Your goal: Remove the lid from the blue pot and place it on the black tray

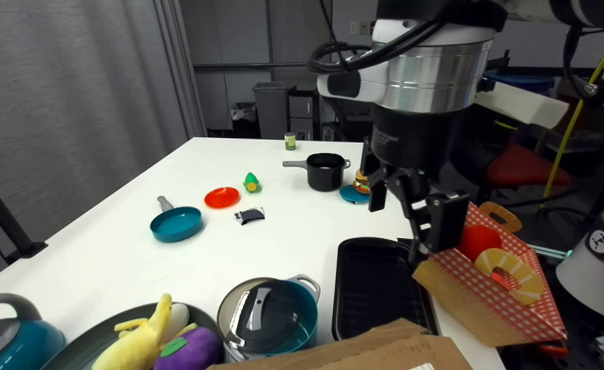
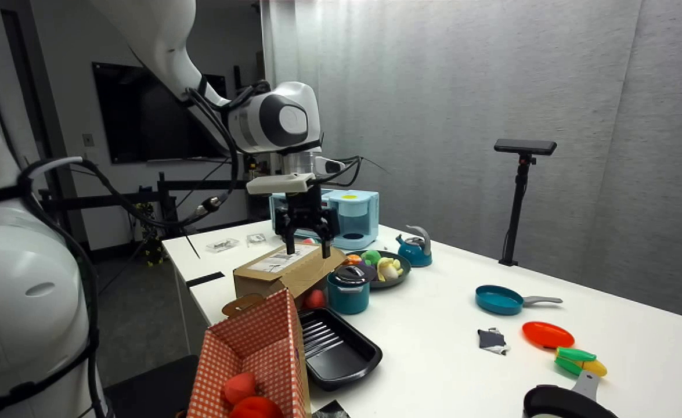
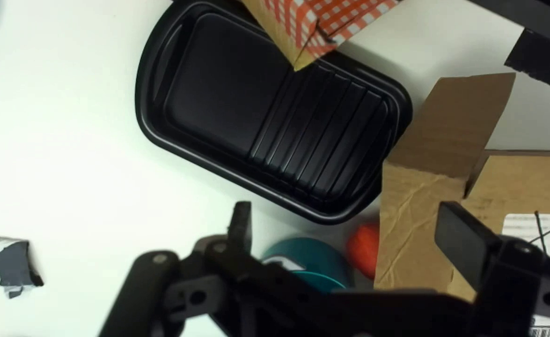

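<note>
One lid (image 1: 277, 317) rests on the pot (image 2: 349, 298); the end effector (image 2: 308, 252) hangs well apart from it, fingers (image 3: 459, 243) spread and nothing between them. Expect a rigid, fairly light part, probably glass, smooth and liable to slip or chip. Grip the raised handle (image 1: 257, 309) across its narrow width, at mid-length, then lower gently onto the tray (image 3: 223, 89).

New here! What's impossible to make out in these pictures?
Wrist view: the black tool hides most of the teal round pot; the round glass lid cannot be made out.
In an exterior view: a brown cardboard box hides part of the black rectangular tray.
In an exterior view: small black pot, cut off by the bottom edge.
In an exterior view: print on the small green container, too small to read.
</note>
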Controlling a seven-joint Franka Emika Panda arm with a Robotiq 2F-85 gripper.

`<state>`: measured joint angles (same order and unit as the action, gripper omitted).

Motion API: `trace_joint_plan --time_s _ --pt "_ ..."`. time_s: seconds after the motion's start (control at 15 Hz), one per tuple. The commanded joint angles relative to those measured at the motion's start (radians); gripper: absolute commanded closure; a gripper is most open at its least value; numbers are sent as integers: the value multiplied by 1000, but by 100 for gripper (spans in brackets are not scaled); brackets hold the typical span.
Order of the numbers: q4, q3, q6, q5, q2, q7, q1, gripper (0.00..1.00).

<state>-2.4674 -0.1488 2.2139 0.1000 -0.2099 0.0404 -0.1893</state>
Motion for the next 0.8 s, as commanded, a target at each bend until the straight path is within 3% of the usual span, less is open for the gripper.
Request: trace_joint_plan --time_s 0.0,0.73 --pt "113 -12 4 52 109 18 13 0" --pt "292 -8 -22 137 305 157 7 0"
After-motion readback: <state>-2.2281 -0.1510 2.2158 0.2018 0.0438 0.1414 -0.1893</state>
